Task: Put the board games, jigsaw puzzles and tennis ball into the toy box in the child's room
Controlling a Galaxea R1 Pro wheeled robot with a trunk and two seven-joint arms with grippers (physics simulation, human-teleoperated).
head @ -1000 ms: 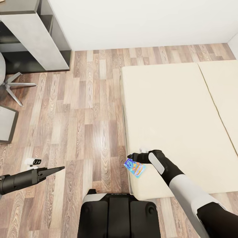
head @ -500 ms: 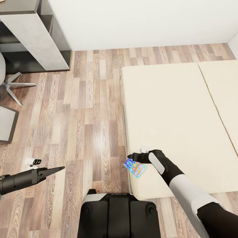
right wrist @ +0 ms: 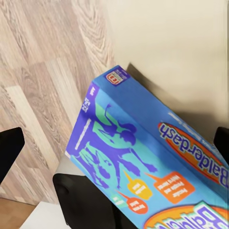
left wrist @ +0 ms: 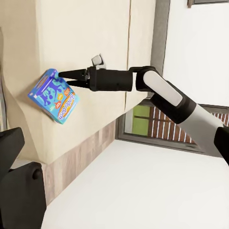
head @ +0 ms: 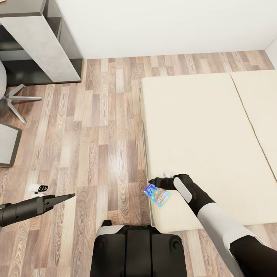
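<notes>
— At the bed's (head: 200, 127) near-left corner, where is the board game (head: 157, 195)?
— Over that edge, lying by the right gripper's (head: 154, 182) open jaws, long axis slanting downward.
— And the left gripper (head: 67, 197)?
— Well apart over the floor, jaws open. The left wrist view shows the right gripper side-on; the right wrist view shows the box's printed face.

A home bedroom: cream bed (head: 207, 142) (two mattresses), wood floor (head: 104, 130), grey desk (head: 42, 42).

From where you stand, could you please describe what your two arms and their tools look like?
Both arms are glossy black with white shell segments. The right arm has a white forearm cover and a white oval panel near the wrist. Its tool, the right tool, ends in slim, pointed black fingers. The left tool tapers likewise from a dark cylindrical forearm. No cables or markings are visible.
</notes>
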